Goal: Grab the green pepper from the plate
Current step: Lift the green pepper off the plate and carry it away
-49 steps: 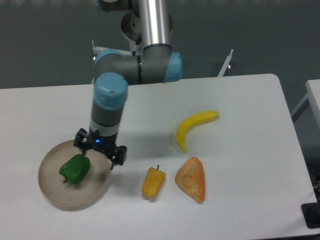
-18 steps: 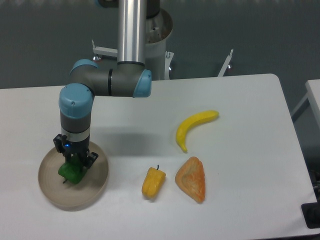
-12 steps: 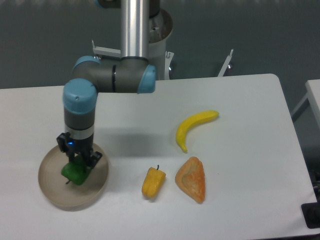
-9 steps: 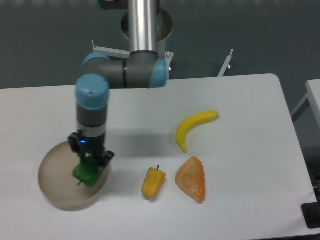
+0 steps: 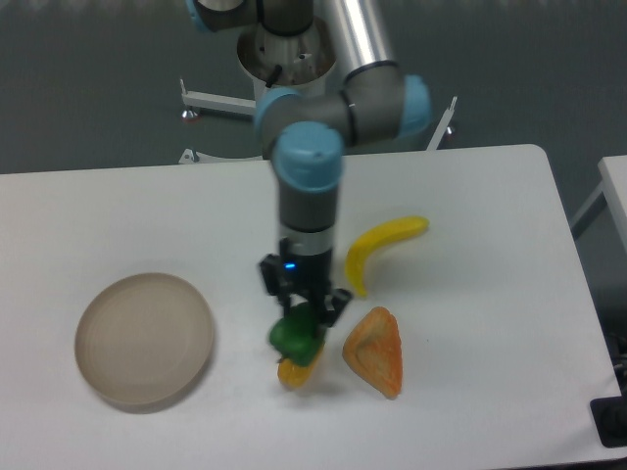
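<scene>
Claw (image 5: pixel 304 311) clamped on green pepper (image 5: pixel 296 333), above yellow pepper (image 5: pixel 297 371), plate (image 5: pixel 145 341) well apart

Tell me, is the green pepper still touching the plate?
Apart. The camera view shows the green pepper in the gripper, well right of the plate, with bare table between them.

We see a big white desk (image 5: pixel 490 245) with round corners. Behind the desk is a dark gray floor (image 5: pixel 98 78). White metal bars (image 5: pixel 220 101) stick out just behind the desk's back edge. Right of the desk, part of another white desk (image 5: pixel 614 181) peeks in.
</scene>
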Robot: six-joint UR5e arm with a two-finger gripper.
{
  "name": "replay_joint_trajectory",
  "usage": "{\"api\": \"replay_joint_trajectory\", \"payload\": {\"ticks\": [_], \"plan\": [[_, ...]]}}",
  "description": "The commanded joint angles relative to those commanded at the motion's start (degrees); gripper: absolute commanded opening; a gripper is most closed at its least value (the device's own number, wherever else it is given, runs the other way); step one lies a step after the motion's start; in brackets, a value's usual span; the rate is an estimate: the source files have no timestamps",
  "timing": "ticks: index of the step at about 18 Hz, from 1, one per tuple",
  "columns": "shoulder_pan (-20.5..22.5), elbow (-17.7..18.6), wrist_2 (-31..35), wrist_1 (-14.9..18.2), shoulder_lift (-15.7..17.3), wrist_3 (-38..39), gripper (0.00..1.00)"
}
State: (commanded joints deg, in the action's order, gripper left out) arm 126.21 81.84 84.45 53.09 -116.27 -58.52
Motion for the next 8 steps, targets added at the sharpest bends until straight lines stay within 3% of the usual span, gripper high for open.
{"api": "replay_joint_trajectory", "payload": {"ticks": [5, 8], "plan": [[0.5, -2.9, 2.3, 0.9, -1.8, -1.9, 0.33], [0.5, -2.8, 2.3, 0.9, -1.9, -1.9, 0.33]]}}
